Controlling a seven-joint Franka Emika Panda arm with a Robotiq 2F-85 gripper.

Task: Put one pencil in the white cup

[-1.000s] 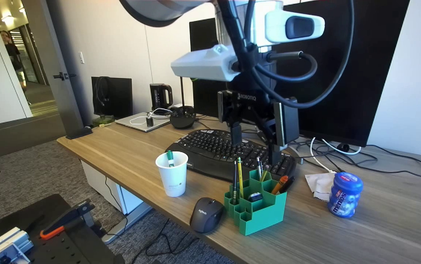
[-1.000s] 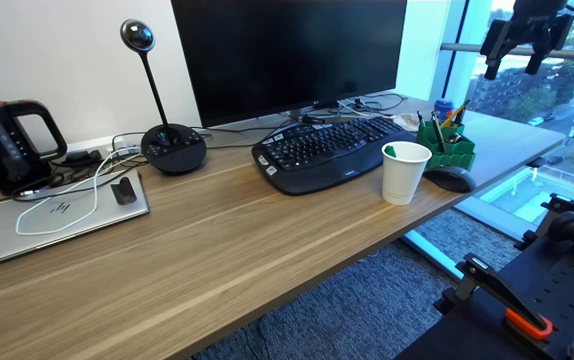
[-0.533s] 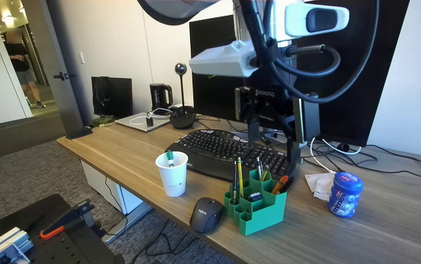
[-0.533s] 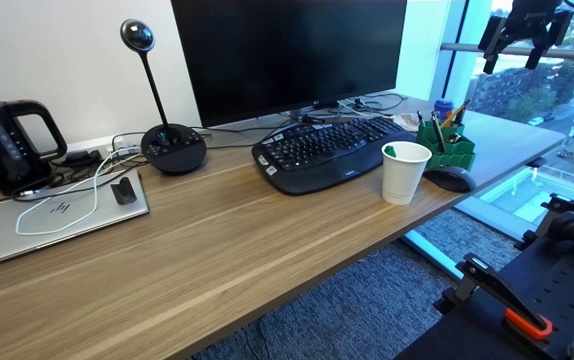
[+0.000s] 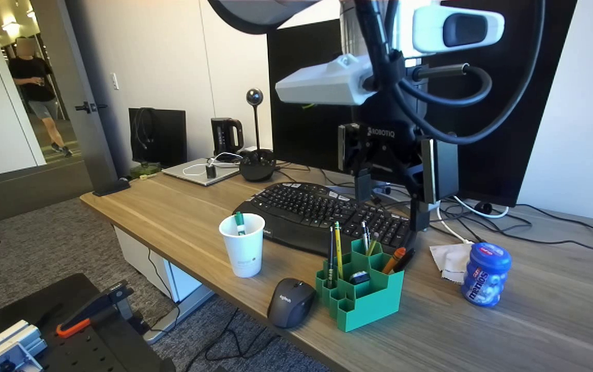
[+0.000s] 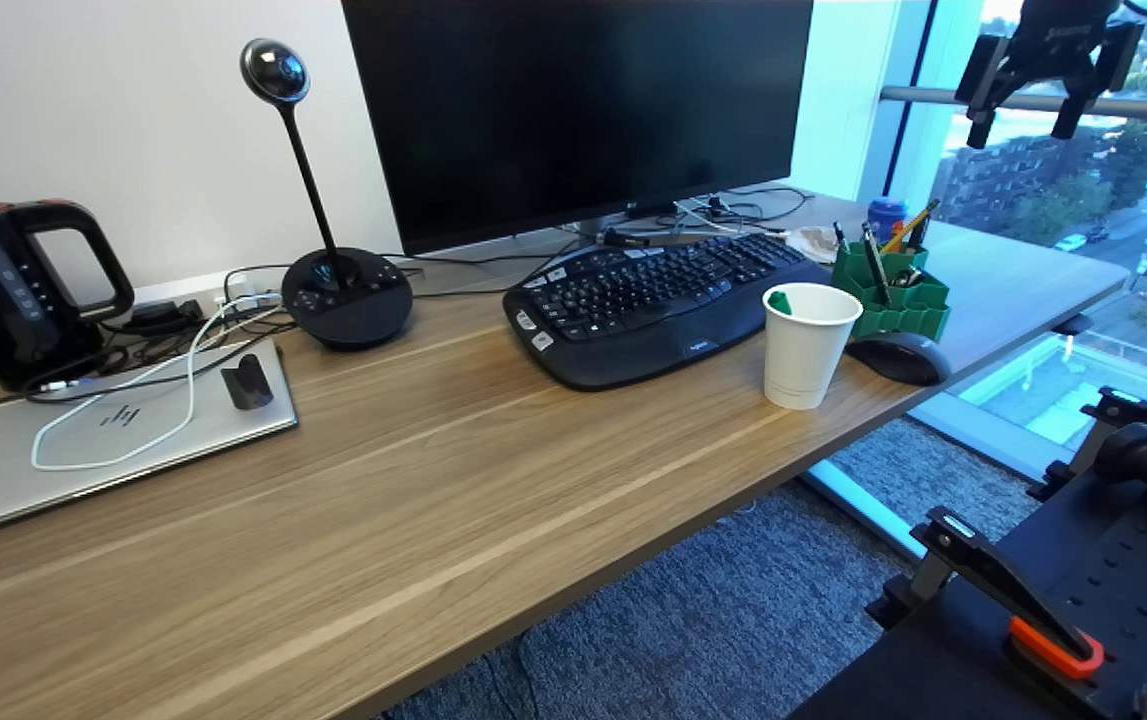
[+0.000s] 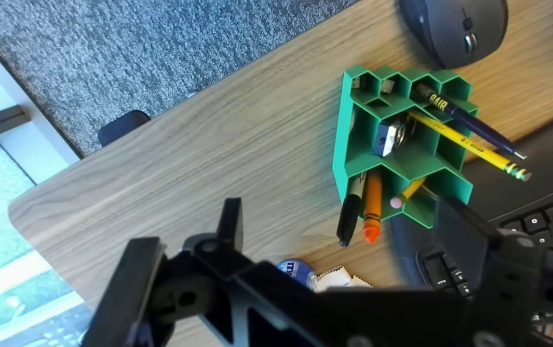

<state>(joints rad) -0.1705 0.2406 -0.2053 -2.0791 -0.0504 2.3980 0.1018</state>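
The white cup stands upright near the desk's front edge in both exterior views, with a green-capped pen leaning inside it. A long yellow pencil tilts out of the green organiser; in the wrist view a shorter yellow pencil with a pink eraser pokes from another compartment. My gripper hangs in the air above the organiser's level, its jaws wide apart and holding nothing. Seen from the wrist, the organiser lies ahead of the fingertips, and the right finger overlaps its corner.
Beside the organiser sits a black mouse, with the keyboard behind. A blue mint container and a white wrapper lie to its right. A large monitor rises at the back. A black marker and an orange crayon share the organiser.
The arm has shifted rightward in an exterior view, slowing over the last half second. The jaws stayed open. Cup and organiser have not moved.
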